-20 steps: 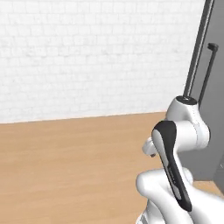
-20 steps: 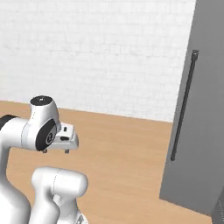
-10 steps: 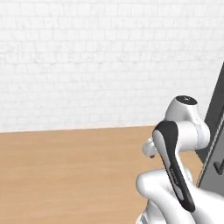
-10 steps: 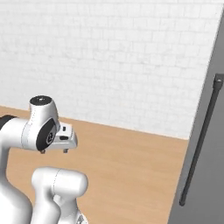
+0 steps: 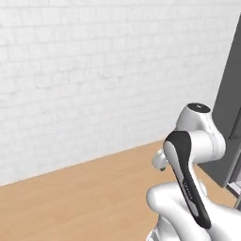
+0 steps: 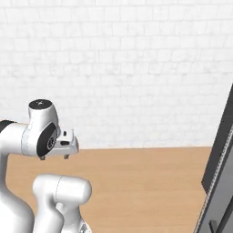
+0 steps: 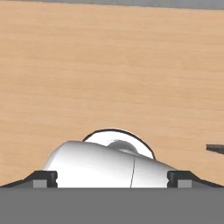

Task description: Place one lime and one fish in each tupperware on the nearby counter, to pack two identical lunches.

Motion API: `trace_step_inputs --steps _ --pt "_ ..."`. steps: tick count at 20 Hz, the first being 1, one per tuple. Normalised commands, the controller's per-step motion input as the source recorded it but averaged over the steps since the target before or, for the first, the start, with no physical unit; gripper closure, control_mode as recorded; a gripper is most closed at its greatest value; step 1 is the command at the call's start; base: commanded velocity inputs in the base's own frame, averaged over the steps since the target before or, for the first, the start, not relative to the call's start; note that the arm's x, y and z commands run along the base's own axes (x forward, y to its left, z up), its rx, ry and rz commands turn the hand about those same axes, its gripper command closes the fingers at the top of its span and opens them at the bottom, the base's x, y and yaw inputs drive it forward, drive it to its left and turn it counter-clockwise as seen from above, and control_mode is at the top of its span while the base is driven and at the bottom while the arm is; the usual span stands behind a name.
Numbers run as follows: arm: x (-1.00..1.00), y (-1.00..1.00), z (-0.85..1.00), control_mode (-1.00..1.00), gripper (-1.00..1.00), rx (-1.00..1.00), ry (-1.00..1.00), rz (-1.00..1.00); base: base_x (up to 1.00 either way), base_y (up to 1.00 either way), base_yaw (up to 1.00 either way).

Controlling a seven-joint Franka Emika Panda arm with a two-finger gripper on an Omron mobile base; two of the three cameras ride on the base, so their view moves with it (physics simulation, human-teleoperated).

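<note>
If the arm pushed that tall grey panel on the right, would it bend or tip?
The grey panel looks flat and stiff, so it probably wouldn't bend. It runs past the picture's top, so it's likely heavy and hard to tip.

The white arm stands folded close above its base, its elbow joint raised, its dark-trimmed link slanting downward, and the gripper points down with its two dark fingertips set wide apart at the hand view's lower corners, holding nothing.

white brick wall, wood floor, grey panel
</note>
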Motion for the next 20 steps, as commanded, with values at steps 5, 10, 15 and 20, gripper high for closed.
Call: trace_step_inputs --steps 5,10,15,20 --pt "0.0 0.0 0.0 1.0 -1.0 0.0 0.0 0.0 0.9 0.63 -0.74" --pt "0.0 0.0 0.0 1.0 -1.0 0.0 0.0 0.0 0.62 0.48 -0.79" --pt "0.0 0.0 0.0 1.0 -1.0 0.0 0.0 0.0 0.11 0.28 -0.84" --pt "0.0 0.0 0.0 1.0 -1.0 0.0 0.0 0.0 0.18 0.26 -0.89"
